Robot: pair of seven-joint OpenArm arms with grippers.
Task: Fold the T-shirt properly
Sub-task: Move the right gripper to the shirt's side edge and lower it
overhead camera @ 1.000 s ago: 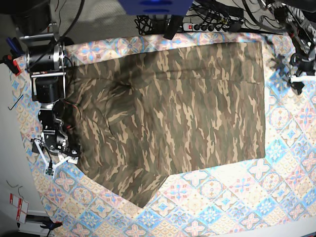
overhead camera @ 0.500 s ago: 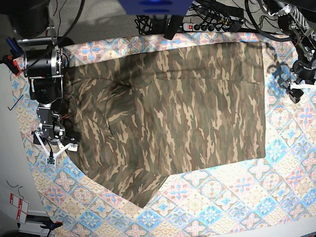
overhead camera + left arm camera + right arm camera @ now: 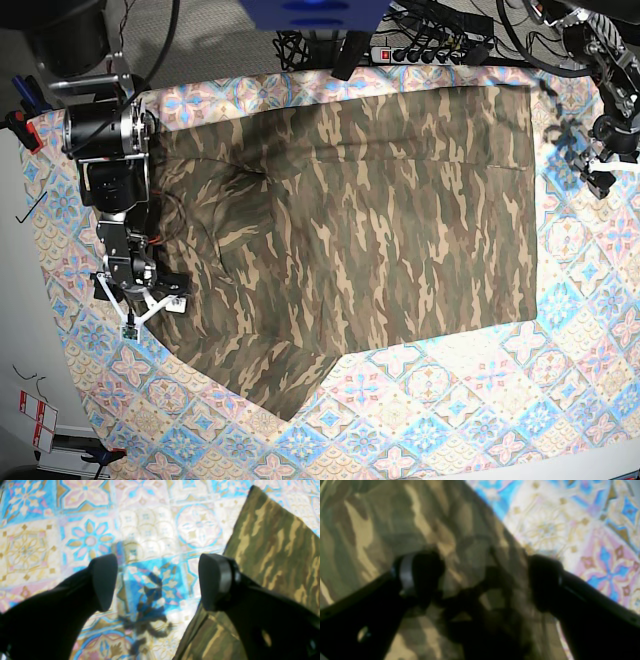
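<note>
A: Where is the T-shirt (image 3: 350, 230)?

B: Spread flat over the middle of the tile-patterned tablecloth (image 3: 480, 400), camouflage side up. One straight edge runs along the tablecloth's far side, by the power strip (image 3: 425, 52); a pointed corner of the shirt reaches toward the cloth's near edge.

A: And the right gripper (image 3: 135, 300)?

B: It sits at the shirt's edge on the base view's left side. In its wrist view the right gripper (image 3: 485, 580) has its two dark fingers (image 3: 425, 572) standing wide apart with nothing between them; one finger is over the T-shirt (image 3: 395, 530), the other near where the fabric meets the tablecloth (image 3: 582, 530). That view is blurred, so I cannot tell whether they touch the fabric.

A: The left gripper (image 3: 598, 165)?

B: Just past the shirt's corner on the opposite side, above bare tablecloth. From its wrist camera the left gripper (image 3: 157, 580) is spread open and holds nothing; the tablecloth (image 3: 125, 530) shows through the gap, and the T-shirt (image 3: 275, 550) lies just behind one finger (image 3: 212, 580).
</note>
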